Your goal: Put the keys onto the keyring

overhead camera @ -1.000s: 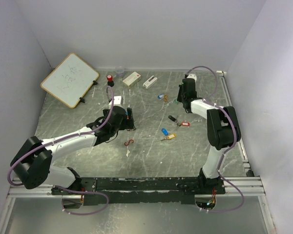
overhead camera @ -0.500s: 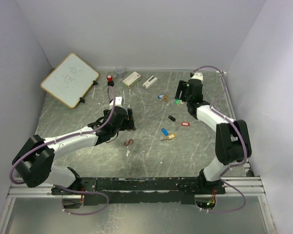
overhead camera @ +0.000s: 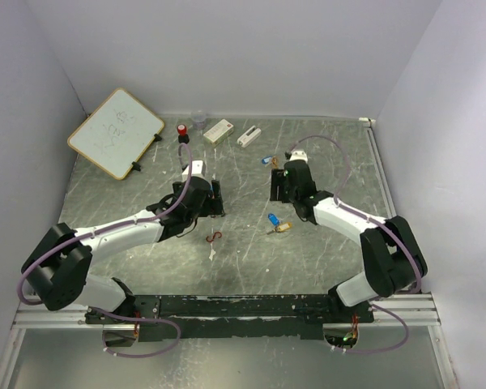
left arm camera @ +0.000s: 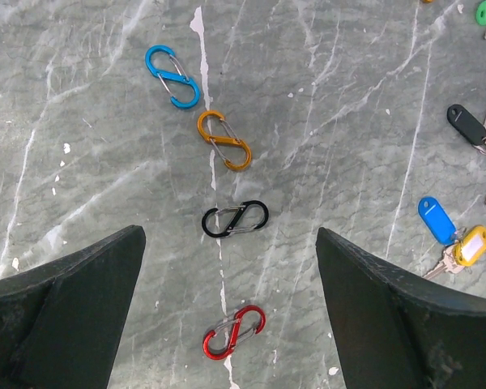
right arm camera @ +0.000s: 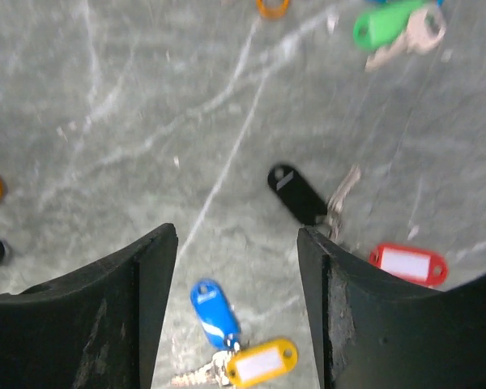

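The keys lie loose on the table. In the right wrist view a blue tag [right arm camera: 213, 312] and a yellow tag [right arm camera: 262, 361] lie together, with black [right arm camera: 298, 192], red [right arm camera: 407, 263] and green [right arm camera: 389, 23] tags beyond. My right gripper [right arm camera: 236, 235] hovers open above them, holding nothing. My left gripper [left arm camera: 229, 243] stands wide open over a black S-clip [left arm camera: 236, 219] and a red S-clip [left arm camera: 234, 331]. I cannot tell for certain which thing is the keyring; a small orange ring [right arm camera: 271, 6] shows at the top edge.
A blue S-clip [left arm camera: 172, 66] and an orange S-clip [left arm camera: 223, 140] lie further out. At the back are a whiteboard [overhead camera: 116, 132], a red-capped item [overhead camera: 182, 130] and two white boxes [overhead camera: 219, 130]. Walls close in on three sides.
My right arm has swung from the back right toward the middle, over the blue and yellow keys, and its jaws have gone from shut to open. The left arm has barely moved.
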Available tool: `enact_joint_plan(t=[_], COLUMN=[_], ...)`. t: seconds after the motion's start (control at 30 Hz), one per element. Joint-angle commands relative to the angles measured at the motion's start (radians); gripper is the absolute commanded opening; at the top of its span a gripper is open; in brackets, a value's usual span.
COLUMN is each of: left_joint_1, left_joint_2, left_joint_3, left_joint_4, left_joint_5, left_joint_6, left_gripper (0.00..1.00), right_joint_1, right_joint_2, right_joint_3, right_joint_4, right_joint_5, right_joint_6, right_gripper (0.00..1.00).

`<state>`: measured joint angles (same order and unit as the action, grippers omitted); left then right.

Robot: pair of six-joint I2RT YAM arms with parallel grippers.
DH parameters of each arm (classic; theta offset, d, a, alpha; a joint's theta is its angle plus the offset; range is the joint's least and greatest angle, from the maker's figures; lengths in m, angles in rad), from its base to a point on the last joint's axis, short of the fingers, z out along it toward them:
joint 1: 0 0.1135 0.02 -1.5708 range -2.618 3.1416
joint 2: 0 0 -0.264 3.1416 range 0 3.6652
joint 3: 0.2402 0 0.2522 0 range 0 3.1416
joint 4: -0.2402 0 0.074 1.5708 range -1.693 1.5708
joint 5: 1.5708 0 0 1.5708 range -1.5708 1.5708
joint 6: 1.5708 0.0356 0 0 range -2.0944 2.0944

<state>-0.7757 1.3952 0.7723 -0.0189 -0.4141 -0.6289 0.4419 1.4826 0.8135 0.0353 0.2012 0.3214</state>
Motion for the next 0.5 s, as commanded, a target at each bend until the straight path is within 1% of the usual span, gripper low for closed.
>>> enact_joint_plan(t=[0.0, 0.2, 0.47], left_joint_1=[0.004, 0.004, 0.004], left_joint_2=[0.025, 0.064, 0.059], left_joint_3=[0.007, 0.013, 0.001], left_joint_4=[0.037, 0.056, 0.059], left_joint_5=[0.018, 0.040, 0.043], left_joint_6=[-0.004, 0.001, -0.004], left_gripper=[0.97, 0.97, 0.97], right_joint_1=[0.042, 0.102, 0.125], right_joint_2=[-0.055, -0.076, -0.065], right_joint_3=[-0.084, -0.134, -0.151], right_joint_4=[-0.045, -0.074, -0.088], right_joint_5=[-0.013, 0.012, 0.015], right_joint_6=[0.074, 0.109, 0.124], right_gripper=[0.61, 0.56, 0.50])
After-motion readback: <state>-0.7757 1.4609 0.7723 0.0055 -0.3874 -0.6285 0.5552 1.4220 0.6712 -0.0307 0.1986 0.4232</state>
